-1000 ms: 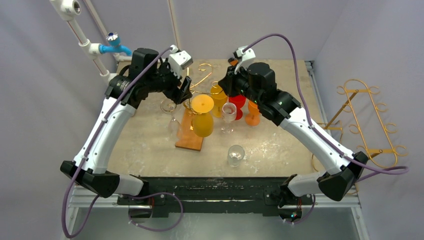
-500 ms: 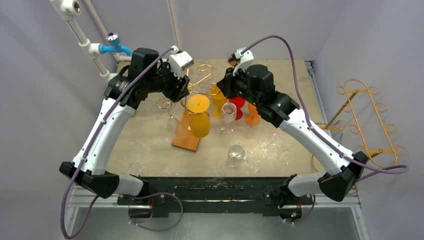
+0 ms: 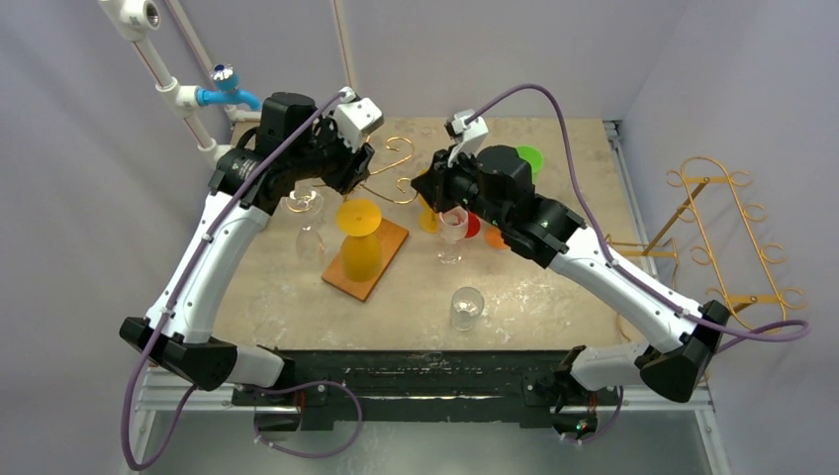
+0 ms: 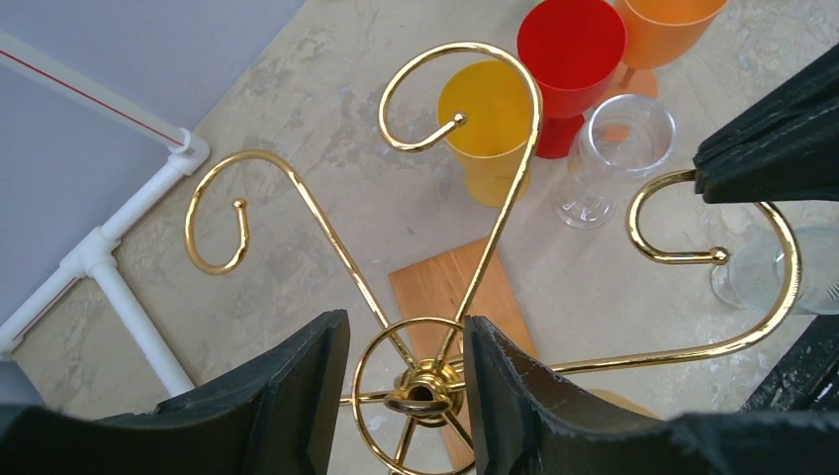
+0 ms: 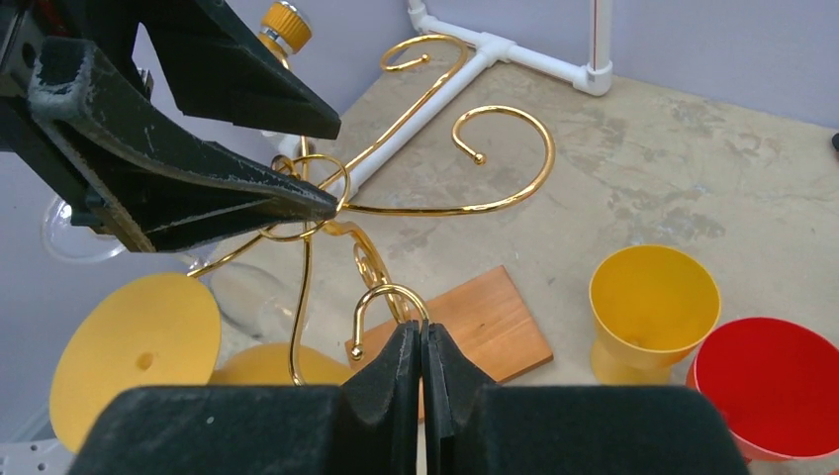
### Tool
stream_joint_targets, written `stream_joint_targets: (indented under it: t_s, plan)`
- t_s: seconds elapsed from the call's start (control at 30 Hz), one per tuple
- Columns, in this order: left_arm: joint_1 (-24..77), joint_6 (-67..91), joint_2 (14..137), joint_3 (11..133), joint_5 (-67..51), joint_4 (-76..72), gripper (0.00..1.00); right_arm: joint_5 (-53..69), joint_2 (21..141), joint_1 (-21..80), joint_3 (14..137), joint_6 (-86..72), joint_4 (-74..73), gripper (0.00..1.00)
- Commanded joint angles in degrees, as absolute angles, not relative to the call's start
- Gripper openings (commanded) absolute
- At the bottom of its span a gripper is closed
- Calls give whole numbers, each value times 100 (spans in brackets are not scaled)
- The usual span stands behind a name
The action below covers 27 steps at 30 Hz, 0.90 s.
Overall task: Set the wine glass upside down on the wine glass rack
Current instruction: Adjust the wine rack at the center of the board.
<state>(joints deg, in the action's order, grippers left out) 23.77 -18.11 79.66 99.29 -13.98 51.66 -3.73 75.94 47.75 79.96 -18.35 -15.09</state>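
Well, at the bottom of the top view a short clear glass (image 3: 466,305) stands alone on the tabletop (image 3: 554,287), right side up. A bit above it and to the left is the wooden base (image 3: 392,243) of the wine glass rack (image 4: 427,380). I cannot tell if the base lies flat. A yellow wine glass (image 3: 361,255) hangs upside down on the rack, right over the base, with its round foot on top. Left of it a clear hanging glass (image 3: 312,242) hangs upside down too. In the middle of the frame, right of the base, a clear wine glass (image 3: 452,226) stands right side up (apart from the rack). Packed close around it are a yellow cup (image 4: 490,109), a red cup (image 4: 572,49) and an orange cup (image 4: 658,25).

Above the glasses, the right arm holds the gold rack. The left end effector (image 4: 406,341) has its two black fingers (image 4: 287,396) part open by the ring at the top of the rack. The right end effector (image 5: 421,341) is pinched tight on one curly hook, with only thin wire between its fingers.

Far back, a green round thing (image 3: 531,158) peeks out behind the right arm. A white pipe (image 3: 168,91) with a blue tap (image 3: 226,84) is at the upper left. A second gold rack (image 3: 737,233) sits at the right edge, off the tabletop.
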Motion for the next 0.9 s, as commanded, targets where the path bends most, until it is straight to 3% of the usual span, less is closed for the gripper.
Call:
stream_joint_targets:
  t_s: [0.0, 0.1, 0.17, 0.3, 0.67, 0.87]
  plan:
    - [2329, -1908, 7905, 9814, -913, 5083, 49, -256, 7608, 4959, 7742, -1977, -2009, 9]
    - [2329, -1926, 7859, 9771, -918, 5078, 47, -311, 7591, 4967, 7787, -1986, -2047, 13]
    - [2329, -1933, 7834, 9762, -936, 5080, 46, -351, 7617, 4970, 7939, -2011, -2156, 28]
    - [2329, -1947, 7798, 9748, -949, 5086, 45, -523, 7728, 4868, 8389, -1845, -2292, 46]
    - [2329, -2019, 7702, 9679, -959, 5119, 43, -167, 8800, 4163, 9856, -1674, -2668, 60]
    - [2329, -2054, 7679, 9668, -976, 5114, 42, -20, 9065, 3924, 10145, -1685, -2588, 63]
